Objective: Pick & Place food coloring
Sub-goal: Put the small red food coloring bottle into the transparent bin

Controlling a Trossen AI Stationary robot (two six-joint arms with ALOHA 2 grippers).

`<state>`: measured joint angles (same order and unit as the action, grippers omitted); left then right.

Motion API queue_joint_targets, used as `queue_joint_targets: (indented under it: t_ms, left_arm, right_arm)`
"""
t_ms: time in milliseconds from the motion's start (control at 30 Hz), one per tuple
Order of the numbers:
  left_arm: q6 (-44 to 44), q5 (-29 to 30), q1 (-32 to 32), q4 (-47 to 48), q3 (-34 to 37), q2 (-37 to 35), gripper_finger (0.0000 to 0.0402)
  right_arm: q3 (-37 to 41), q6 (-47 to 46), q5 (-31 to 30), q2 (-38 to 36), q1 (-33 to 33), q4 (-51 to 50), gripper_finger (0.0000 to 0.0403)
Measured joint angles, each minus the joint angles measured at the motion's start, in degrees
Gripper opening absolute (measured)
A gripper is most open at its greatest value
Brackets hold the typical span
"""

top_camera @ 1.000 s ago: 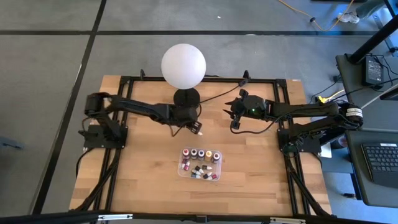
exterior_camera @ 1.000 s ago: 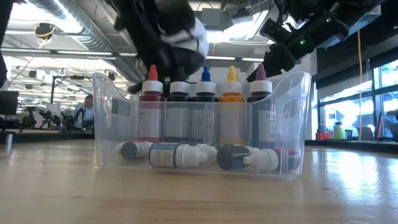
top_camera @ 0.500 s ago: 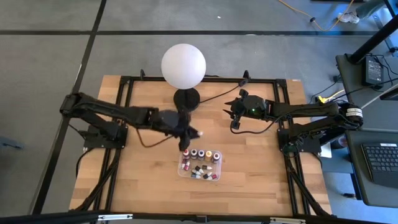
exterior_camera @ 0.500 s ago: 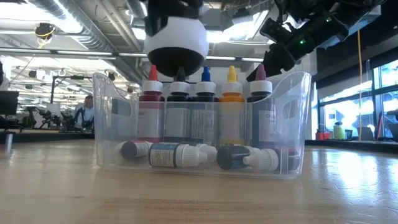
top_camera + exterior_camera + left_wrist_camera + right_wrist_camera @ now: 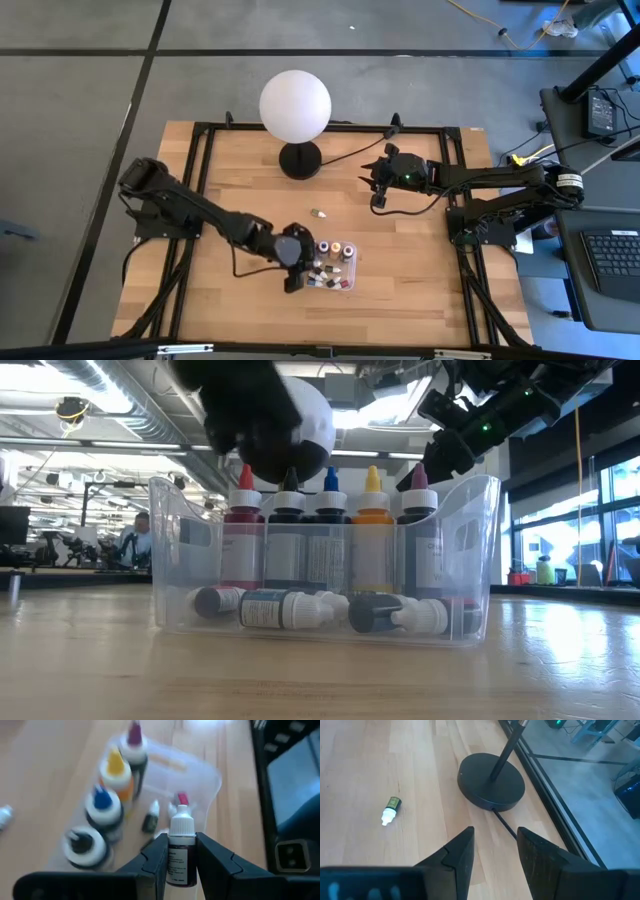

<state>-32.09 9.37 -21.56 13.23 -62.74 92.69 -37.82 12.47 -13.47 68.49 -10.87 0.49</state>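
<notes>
Only the left wrist view shows that the left gripper (image 5: 181,851) is clamped on a small dark food coloring bottle (image 5: 181,847) with a white cap, held over the clear tray (image 5: 345,283) of other bottles (image 5: 330,540) near the table's front; from above, that bottle is hidden by the gripper. The right gripper (image 5: 493,847) waits just right of the table's middle, jaws parted and empty. Its wrist view shows a lone green bottle (image 5: 390,809) lying near the lamp base (image 5: 491,788).

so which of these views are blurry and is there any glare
Left wrist view: the tray and standing bottles behind are motion-smeared, while the held bottle between the left gripper fingers stays sharp. Low view: the arm over the tray is a dark blur, ceiling lights glare. High and right wrist views are crisp.
</notes>
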Motion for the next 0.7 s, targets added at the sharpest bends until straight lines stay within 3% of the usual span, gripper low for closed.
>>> queue_joint_targets:
  t_ms: [367,700]
  left_arm:
    - [-0.8,-0.2,-2.0,-2.1,0.0,6.7,0.0086]
    - [-2.7,-0.1,-2.0,-1.9,0.0,8.2,0.0091]
  right_arm:
    - [0.0,-0.2,0.1,0.0,0.0,-0.2,0.0152]
    - [0.0,-0.2,0.1,0.0,0.0,-0.7,0.0152]
